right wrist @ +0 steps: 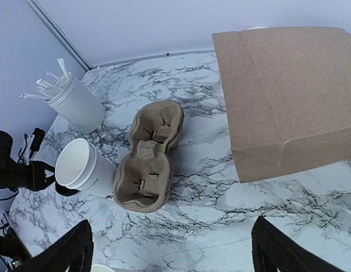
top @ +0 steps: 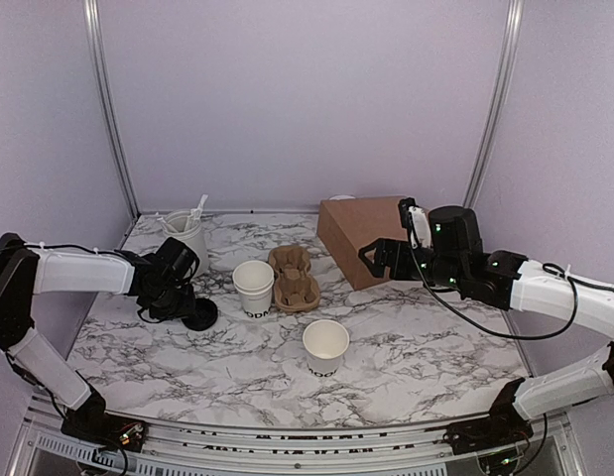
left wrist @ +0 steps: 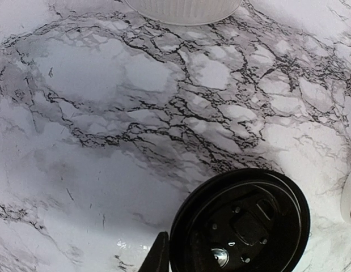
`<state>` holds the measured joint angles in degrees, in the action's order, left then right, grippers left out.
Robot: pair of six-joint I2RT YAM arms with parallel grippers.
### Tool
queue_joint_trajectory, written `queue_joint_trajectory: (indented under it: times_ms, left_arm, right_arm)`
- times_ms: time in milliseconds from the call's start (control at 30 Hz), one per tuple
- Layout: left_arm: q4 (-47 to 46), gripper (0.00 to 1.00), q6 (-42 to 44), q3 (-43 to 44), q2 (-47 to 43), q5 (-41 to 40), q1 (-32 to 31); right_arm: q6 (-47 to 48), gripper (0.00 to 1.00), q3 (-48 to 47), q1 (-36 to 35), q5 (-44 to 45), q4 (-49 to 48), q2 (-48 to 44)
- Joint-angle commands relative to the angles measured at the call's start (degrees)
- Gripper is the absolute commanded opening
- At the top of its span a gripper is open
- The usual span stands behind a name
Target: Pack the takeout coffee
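The marble table (top: 435, 347) lies under both grippers. Ahead-right of the wide-open, empty right gripper (right wrist: 169, 258) sits the brown paper bag (right wrist: 288, 96). Ahead-left is the pulp carrier (right wrist: 149, 161), left of it two nested lidless takeout cups (right wrist: 79, 167), with a third cup (top: 326, 347) closer in. The black lid (left wrist: 243, 226) touches a fingertip (left wrist: 159, 255) of the left gripper (top: 187, 302); whether it is gripped, I cannot tell.

Obstacles and clearances on the marble-patterned tabletop (top: 435, 347). Mid-table row: two nested open white paper cups with dark lettering (top: 254, 288), brown moulded-pulp cup carrier (top: 294, 278) just beside them, brown paper bag (top: 361, 240) beyond a gap of bare marble. A flat black plastic lid (top: 199, 315) lies left of those cups, before the white ribbed tumbler of cutlery (top: 187, 238). A third lettered white cup (top: 325, 347) stands alone in front, bare marble on both sides
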<state>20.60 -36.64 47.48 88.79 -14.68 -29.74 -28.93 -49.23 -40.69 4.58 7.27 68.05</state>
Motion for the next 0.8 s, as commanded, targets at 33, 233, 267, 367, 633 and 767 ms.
queue_joint_trajectory:
  times_ms: [33,233,267,367,633,767]
  left_arm:
    - [0.45,0.14,1.08,1.72,-0.82,-0.87,0.11]
    - [0.99,0.08,1.62,1.74,-1.16,-0.88,0.09]
    - [0.96,0.08,1.66,1.66,-1.17,-0.92,0.12]
    - [1.11,0.15,1.66,1.56,-0.95,-0.88,0.12]
    - [0.95,0.2,1.66,1.95,0.49,-0.9,0.12]
    - [0.68,0.16,1.82,2.55,1.29,-0.88,0.1]
  right_arm:
    - [-0.39,0.94,-0.34,0.43,0.25,-1.21,-0.16]
    - [-0.5,0.94,-0.58,0.37,-0.09,-1.47,0.49]
    - [-0.48,0.94,-0.66,0.39,-0.22,-1.53,0.58]
    - [-0.48,0.94,-0.86,0.43,-0.35,-1.55,0.6]
    - [-0.52,0.94,-0.63,0.43,-0.19,-1.29,0.19]
    - [-0.52,0.94,-0.43,0.42,0.03,-1.18,-0.24]
